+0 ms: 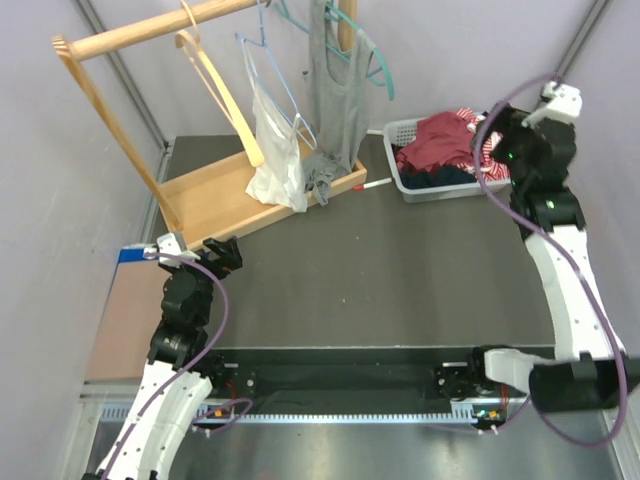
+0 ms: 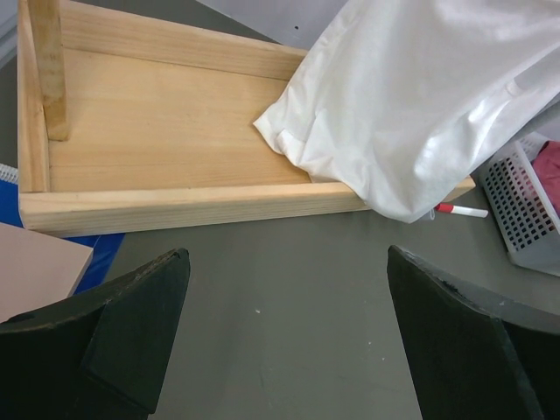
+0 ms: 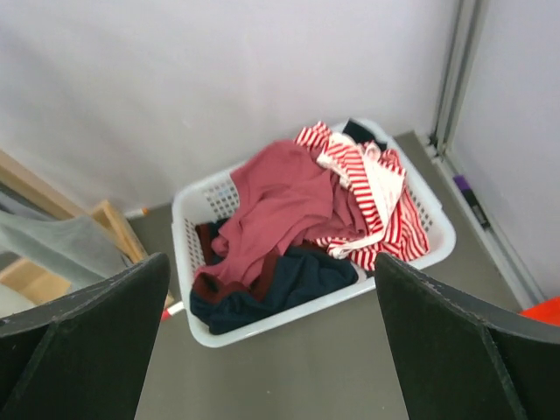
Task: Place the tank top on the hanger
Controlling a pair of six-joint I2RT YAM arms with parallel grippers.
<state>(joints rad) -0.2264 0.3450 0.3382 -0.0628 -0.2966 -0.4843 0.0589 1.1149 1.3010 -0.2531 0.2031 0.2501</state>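
So, where is the tank top (image 3: 280, 201) lying?
– It is lying crumpled in the basket (image 3: 188, 210), filling the centre of the right wrist view. In the overhead view that basket is sitting at the upper right.

And the right gripper (image 3: 269, 259)?
– It is hanging over the basket with its jaws spread wide, gripping nothing. The tank top is showing between the two fingers and is apart from both.

What is crowding the tank top?
– A red-and-white striped piece (image 3: 376, 192) is lying against its right side, and a navy piece (image 3: 280, 280) is bunching under its lower edge.

What is the left gripper (image 2: 287, 252) doing?
– It is hovering low over the table (image 1: 400, 280) at the left of the overhead view, released and empty, facing the rack base (image 2: 175, 114).

And the hanger (image 1: 215, 85)?
– It is hanging from the rack rail at the upper left of the overhead view, well apart from both grippers. To its right a blue wire hanger (image 1: 270, 75) is carrying a white camisole (image 1: 272, 150), then a grey top (image 1: 335, 100) is hanging from a teal hanger (image 1: 375, 55).

Any writing?
– A red-and-white pen (image 1: 372, 184) is lying between the rack base and the basket; any print on it is too small to read.
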